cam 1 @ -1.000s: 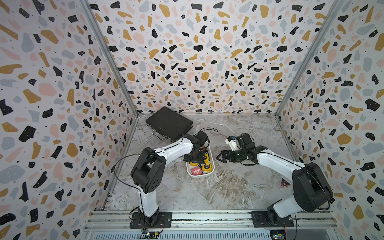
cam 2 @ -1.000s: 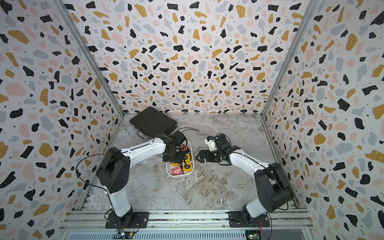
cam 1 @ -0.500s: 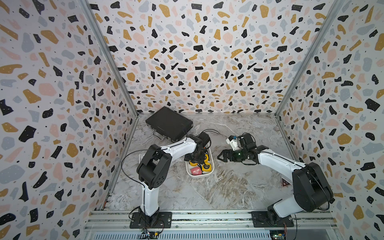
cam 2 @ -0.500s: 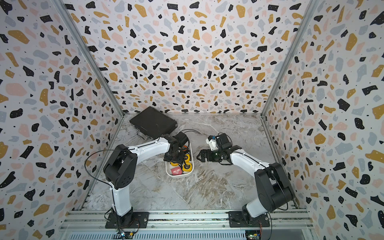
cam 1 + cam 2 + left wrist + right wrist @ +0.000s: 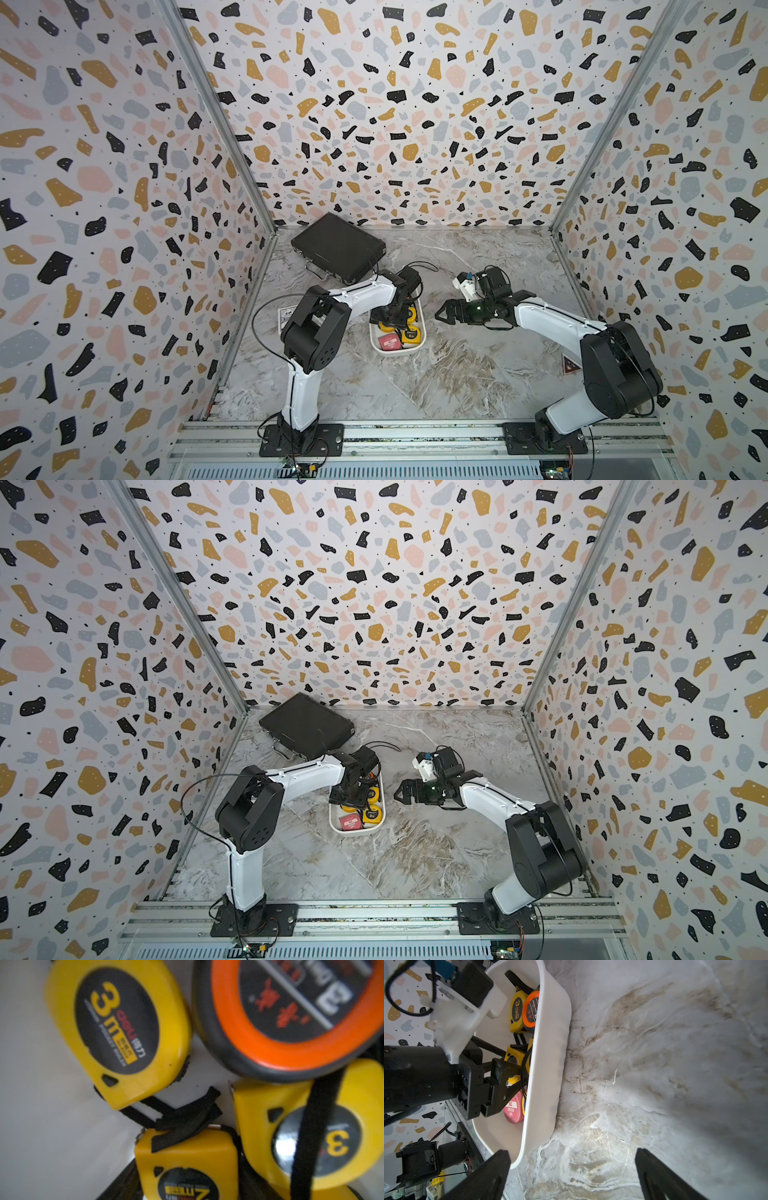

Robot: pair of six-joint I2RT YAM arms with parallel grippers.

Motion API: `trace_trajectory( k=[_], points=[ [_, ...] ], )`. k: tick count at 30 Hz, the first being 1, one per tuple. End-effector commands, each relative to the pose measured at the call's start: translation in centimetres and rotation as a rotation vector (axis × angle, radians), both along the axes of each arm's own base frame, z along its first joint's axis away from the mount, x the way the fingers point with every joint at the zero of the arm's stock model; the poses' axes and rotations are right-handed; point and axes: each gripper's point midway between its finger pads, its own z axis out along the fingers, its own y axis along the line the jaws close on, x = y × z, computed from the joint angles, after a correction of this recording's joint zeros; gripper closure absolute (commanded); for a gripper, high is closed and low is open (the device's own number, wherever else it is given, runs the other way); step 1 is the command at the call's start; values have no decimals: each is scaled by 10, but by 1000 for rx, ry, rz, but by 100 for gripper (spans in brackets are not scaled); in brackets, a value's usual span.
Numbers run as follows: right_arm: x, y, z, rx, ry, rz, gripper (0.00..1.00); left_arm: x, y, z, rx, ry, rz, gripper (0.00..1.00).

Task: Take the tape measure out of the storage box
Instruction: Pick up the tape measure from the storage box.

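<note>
Left claw down in storage box among tape measures, partly hidden; pinching or not, cannot tell. Right claw spread.

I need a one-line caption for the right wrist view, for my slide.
The left gripper reaches among the tape measures in the white storage box; open right gripper hovers above the marble table.

Robot lab cell, terrazzo-print walls
</note>
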Motion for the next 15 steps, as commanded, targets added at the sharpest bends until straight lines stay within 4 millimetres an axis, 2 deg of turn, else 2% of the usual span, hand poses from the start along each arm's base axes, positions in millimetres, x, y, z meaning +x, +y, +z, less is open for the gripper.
trace_trajectory(
  k=[1,5,7,15],
  points=[
    [3,2,8,11,-4,6,1,5,-2,-1,1,0,19,45],
    [3,1,12,12,-13,10,1,3,-1,5,-8,-1,32,64],
    [2,1,15,14,-25,16,1,4,-1,15,-21,-18,42,71],
    [0,2,30,36,-64,27,1,-2,1,63,-92,-86,91,78]
  ],
)
